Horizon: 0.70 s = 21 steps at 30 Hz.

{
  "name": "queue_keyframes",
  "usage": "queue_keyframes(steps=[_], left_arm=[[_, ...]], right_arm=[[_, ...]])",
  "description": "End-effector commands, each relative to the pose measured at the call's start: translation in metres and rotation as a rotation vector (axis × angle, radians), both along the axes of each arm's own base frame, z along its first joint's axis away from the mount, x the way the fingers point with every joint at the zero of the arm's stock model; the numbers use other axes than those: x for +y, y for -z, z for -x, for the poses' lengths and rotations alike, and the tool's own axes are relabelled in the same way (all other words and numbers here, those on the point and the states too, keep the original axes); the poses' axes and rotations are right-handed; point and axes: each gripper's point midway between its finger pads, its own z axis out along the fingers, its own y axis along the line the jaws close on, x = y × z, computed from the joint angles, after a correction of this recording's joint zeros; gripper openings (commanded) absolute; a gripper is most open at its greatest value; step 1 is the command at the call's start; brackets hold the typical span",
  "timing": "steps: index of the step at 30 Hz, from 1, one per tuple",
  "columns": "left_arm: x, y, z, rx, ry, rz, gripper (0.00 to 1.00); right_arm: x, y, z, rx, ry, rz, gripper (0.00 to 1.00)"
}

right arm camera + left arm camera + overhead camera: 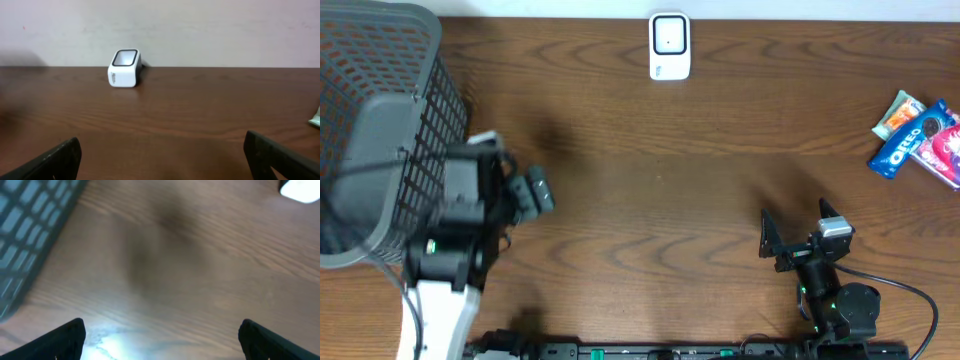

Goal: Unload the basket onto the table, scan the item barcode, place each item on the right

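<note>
– Snack packs, with the blue Oreo pack (908, 142) the easy one to read, sit in a little pile at the far right edge of the desk (650, 180). Only the overhead view shows them properly. The right wrist camera just gets a pale sliver at its right edge, can't tell what that is.

– Yeah, and that same wrist view gives a nice side-on look at the white scanner (124, 67) standing at the back of the desk by the wall. From above, the scanner (669, 45) is just a small box, top middle.

– Left wrist cam is blurry: wood grain, a corner of the grey basket (30, 225), and a white blob top right.

– End effectors?

– Right end effector (798, 228) is spread wide with nothing in it, near the front edge, well apart from the snacks, which lie further back and to its right. Left end effector (532, 192) is also wide open and empty, just beside the basket (380, 130), the whole desk away from the packs.
</note>
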Motion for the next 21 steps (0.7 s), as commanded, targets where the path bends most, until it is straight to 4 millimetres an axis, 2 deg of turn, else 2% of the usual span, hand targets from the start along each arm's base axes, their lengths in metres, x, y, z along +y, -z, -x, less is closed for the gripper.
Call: queue_keyframes(steps=[1,7,11,17,21], left_arm=[[0.013,0.021,0.018,-0.038,-0.028,-0.025,0.98],[0.017,0.032,0.039,-0.239,-0.040,-0.015,0.98],[0.017,0.021,0.047,-0.424,-0.043,-0.005,0.98],[0.019,0.003,0.041,-0.655,-0.055,0.002,0.98],[0.025,0.006,0.037,-0.741,-0.084,-0.003,0.98]], right_arm=[[0.001,0.000,0.000,-0.002,-0.004,0.008,0.99],[0.001,0.000,0.000,-0.002,-0.004,0.009,0.99],[0.001,0.000,0.000,-0.002,-0.004,0.008,0.99],[0.001,0.000,0.000,-0.002,-0.004,0.008,0.99],[0.001,0.000,0.000,-0.002,-0.004,0.008,0.99]])
